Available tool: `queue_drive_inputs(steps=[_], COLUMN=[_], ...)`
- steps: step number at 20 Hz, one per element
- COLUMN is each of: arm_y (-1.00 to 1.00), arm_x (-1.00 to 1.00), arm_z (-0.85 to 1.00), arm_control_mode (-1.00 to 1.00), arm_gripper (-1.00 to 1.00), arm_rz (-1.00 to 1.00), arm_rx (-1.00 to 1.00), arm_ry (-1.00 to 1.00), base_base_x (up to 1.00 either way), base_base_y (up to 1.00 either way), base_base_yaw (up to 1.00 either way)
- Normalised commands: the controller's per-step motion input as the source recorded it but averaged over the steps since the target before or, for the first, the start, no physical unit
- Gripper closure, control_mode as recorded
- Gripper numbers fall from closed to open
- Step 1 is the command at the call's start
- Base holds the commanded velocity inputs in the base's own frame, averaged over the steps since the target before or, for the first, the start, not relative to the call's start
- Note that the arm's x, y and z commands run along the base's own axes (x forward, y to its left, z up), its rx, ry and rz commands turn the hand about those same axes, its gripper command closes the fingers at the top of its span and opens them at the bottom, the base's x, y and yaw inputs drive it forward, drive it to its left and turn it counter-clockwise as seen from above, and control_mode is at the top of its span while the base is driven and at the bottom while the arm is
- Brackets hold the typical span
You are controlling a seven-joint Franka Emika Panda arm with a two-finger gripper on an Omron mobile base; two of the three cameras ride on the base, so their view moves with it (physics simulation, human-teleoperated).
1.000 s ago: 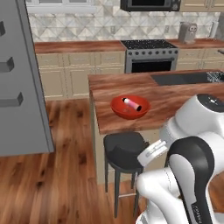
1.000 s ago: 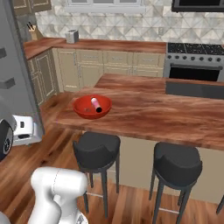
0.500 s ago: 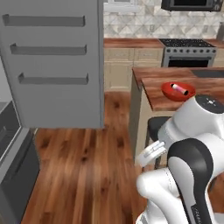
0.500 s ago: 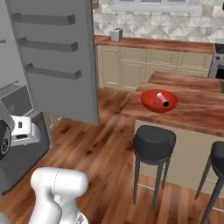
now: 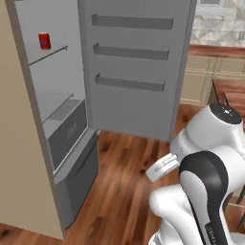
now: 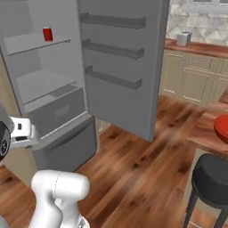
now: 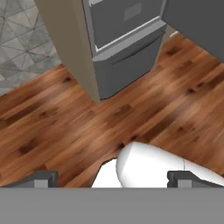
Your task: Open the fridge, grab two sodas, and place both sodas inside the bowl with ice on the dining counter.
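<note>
Fridge [image 5: 129, 72] standing open, red can [image 5: 44, 40] on upper shelf — gripper [image 7: 113, 178] spread, empty; wrist camera looking down at floor, not at can.

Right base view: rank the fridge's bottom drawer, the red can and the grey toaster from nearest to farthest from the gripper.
1. Fridge bottom drawer: low at the left, closest to the open gripper.
2. Red can: high on a shelf above that drawer.
3. Grey toaster: far right, on the wall counter.
</note>
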Motion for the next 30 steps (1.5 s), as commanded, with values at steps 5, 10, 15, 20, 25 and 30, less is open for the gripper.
queue_drive_inputs(steps=[5,10,15,20,25,30], arm_y=[0.00,0.00,0.00,0.00,0.00,0.00], arm_x=[0.00,0.00,0.00,0.00,0.00,0.00], arm_z=[0.00,0.00,0.00,0.00,0.00,0.00], arm_control_mode=[1.00,1.00,1.00,1.00,1.00,1.00], arm_gripper=[-1.00,-1.00,-1.00,-1.00,-1.00,-1.00], arm_rz=[0.00,0.00,0.00,0.00,0.00,0.00], arm_rx=[0.00,0.00,0.00,0.00,0.00,0.00], arm_ry=[0.00,0.00,0.00,0.00,0.00,0.00], base_base_x=[0.68,0.72,0.71,0.67,0.66,0.66], base_base_y=[0.03,-0.15,-0.06,-0.01,-0.14,-0.16], base_base_yaw=[0.39,0.31,0.29,0.29,0.29,0.26])
